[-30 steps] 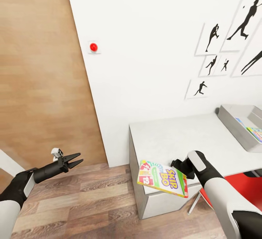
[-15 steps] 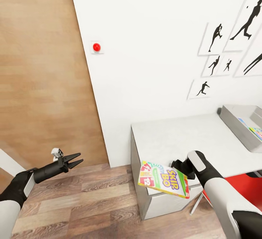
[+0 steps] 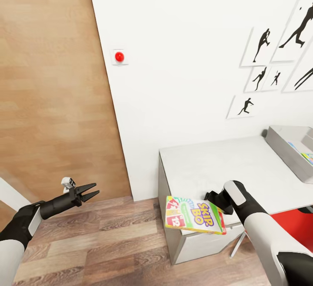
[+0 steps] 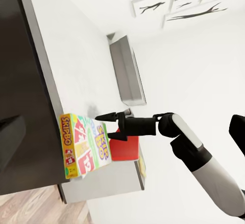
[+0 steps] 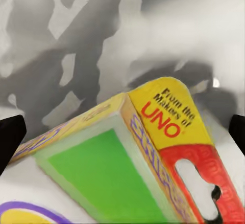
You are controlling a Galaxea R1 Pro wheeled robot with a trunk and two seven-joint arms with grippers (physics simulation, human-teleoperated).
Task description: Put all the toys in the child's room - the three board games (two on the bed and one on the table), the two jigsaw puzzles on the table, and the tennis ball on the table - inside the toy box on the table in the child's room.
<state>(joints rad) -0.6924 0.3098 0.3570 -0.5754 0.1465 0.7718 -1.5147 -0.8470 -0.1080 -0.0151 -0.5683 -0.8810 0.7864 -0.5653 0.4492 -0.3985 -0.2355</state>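
Right pincer: clamped on the game — box held flat over the counter's near corner.
Left pincer: fingers apart, holding nothing, above the floor.
Toy box: at the counter's far end — colourful items inside.

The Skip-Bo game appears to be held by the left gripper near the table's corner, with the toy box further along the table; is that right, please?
Not quite: the head view shows the right gripper holding the Skip-Bo game, while the left gripper holds nothing. The table and toy box are as you say.
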